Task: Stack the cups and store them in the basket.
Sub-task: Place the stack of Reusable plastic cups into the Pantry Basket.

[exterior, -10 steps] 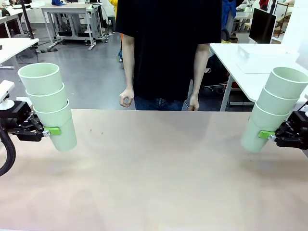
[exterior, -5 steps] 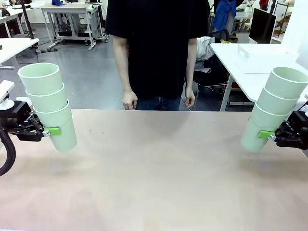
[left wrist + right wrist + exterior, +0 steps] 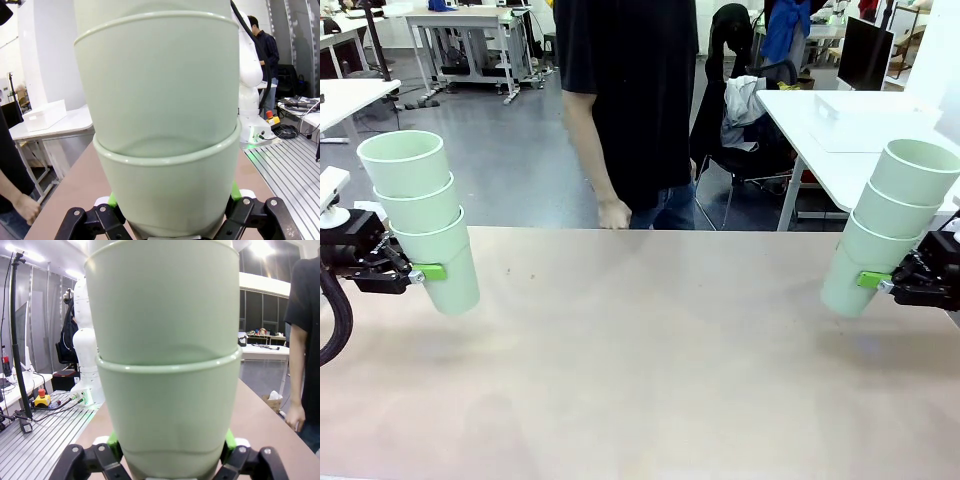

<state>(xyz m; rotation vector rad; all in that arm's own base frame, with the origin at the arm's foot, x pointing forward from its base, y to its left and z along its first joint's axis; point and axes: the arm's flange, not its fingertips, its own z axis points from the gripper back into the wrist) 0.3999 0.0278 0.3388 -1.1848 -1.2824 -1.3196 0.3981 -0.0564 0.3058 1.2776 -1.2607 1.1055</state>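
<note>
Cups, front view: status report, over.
Left gripper shut on left three-cup stack, off the table. Right gripper shut on right three-cup stack. Person's hand at far edge, apart from both.

My left gripper grips a tilted stack of three cups; my right gripper grips another three-cup stack. A person stands across the table.

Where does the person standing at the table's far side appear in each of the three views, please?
Front view: the person stands top centre, a hand by the far edge of the table.
Left wrist view: lower left corner, black shirt and hand, left of the left cup stack.
Right wrist view: right edge, shirt and hand, right of the right cup stack.
Shared landmark: the tan table, beside the person throughout.
</note>
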